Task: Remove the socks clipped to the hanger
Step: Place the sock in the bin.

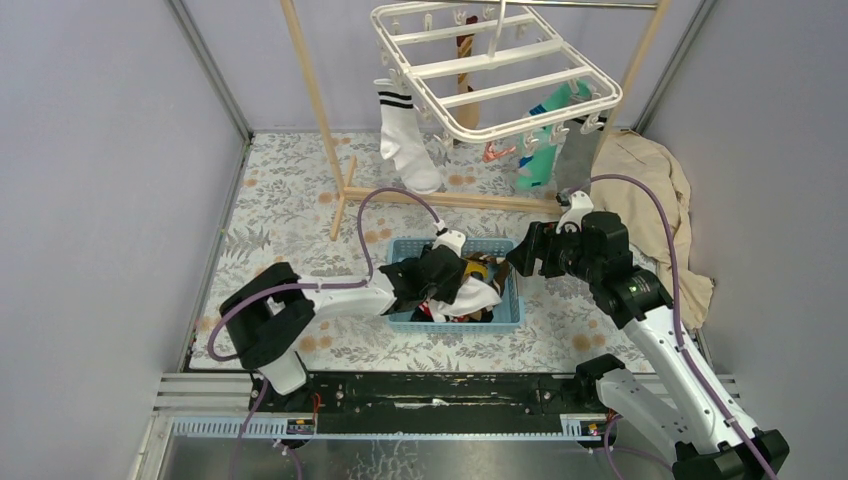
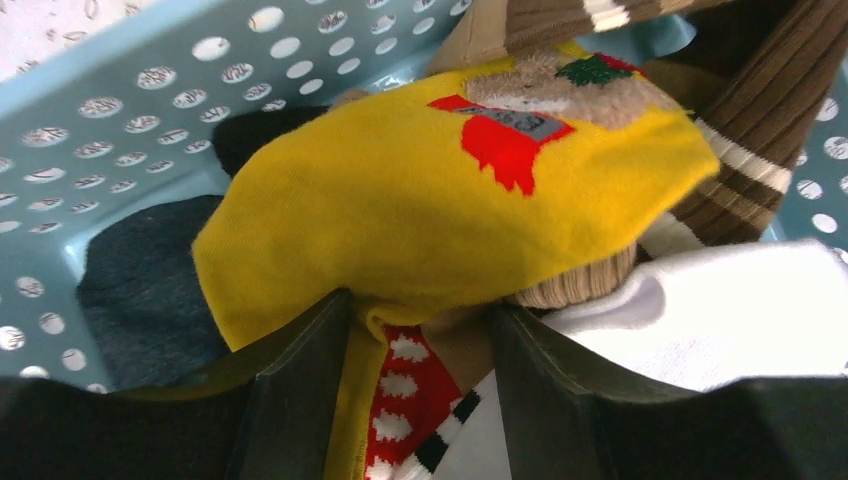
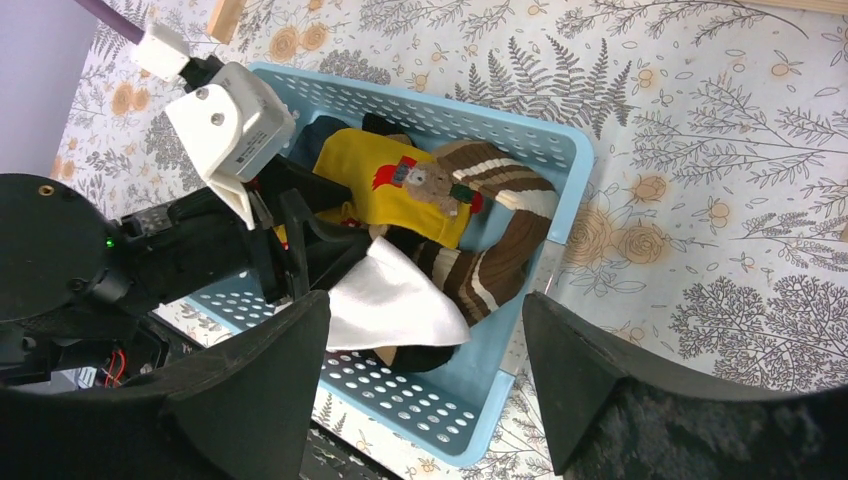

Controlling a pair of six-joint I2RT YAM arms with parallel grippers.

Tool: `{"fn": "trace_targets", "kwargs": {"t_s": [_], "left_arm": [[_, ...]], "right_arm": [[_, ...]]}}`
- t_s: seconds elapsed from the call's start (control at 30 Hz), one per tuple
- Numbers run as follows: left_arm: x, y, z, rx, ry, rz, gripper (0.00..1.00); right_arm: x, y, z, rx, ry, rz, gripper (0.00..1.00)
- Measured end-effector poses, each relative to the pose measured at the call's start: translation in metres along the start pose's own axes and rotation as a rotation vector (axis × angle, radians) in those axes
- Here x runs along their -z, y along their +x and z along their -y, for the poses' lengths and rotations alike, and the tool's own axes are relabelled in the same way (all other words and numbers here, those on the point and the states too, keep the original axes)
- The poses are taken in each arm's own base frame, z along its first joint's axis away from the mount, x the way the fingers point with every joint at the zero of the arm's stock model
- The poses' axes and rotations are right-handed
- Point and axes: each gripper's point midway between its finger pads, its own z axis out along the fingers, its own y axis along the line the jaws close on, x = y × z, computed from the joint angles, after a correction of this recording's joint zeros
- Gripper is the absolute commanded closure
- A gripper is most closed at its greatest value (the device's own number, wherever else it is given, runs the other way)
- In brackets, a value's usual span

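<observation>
High at the back, hooked on the pale wooden rack (image 1: 318, 105), hangs the white plastic hanger (image 1: 485, 57): a rectangular frame of flat crossbars with small clips dangling round its rim. Clipped to it are a banded white sock (image 1: 405, 145), black rings at its cuff, a pair of teal socks (image 1: 540, 150) and a grey sock (image 1: 578, 150) just beside them.

Nearer, on the fern-printed table (image 3: 700, 200), a light-blue perforated plastic basket (image 3: 560, 215) holds loose socks in a heap.

The left wrist view shows the knit closest. A yellow sock (image 2: 420, 200) with a red patch and a fuzzy bear motif lies on top, a red sock (image 2: 405, 400) with white shapes under it. The left tool (image 2: 420, 310) is sunk in the heap, its dark fingers partly apart with both fabrics between them; whether they pinch I cannot tell.

The right wrist view takes in the whole basket, with a ribbed brown-striped sock (image 3: 500, 215) and a smooth plain white sock (image 3: 390, 300). The right tool (image 3: 425, 305) hovers at the basket's right end, fingers wide, nothing between.

Only the overhead view shows the hanger and a crumpled beige cloth (image 1: 655, 175).
</observation>
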Motion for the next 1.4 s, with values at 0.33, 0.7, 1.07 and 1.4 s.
{"fn": "trace_targets", "kwargs": {"t_s": [0.33, 0.7, 1.07, 1.4], "left_arm": [[0.008, -0.005, 0.002, 0.016, 0.008, -0.002, 0.24], [0.100, -0.117, 0.021, 0.080, 0.121, 0.248, 0.01], [0.127, -0.114, 0.014, 0.083, 0.142, 0.255, 0.01], [0.149, -0.113, 0.012, 0.100, 0.188, 0.287, 0.01]], "right_arm": [[-0.002, 0.008, 0.003, -0.008, 0.006, -0.015, 0.19], [0.010, -0.012, 0.018, -0.091, 0.128, 0.105, 0.15], [0.018, -0.056, 0.066, -0.216, 0.342, 0.320, 0.21], [-0.001, -0.085, 0.129, -0.355, 0.376, 0.428, 0.26]]}}
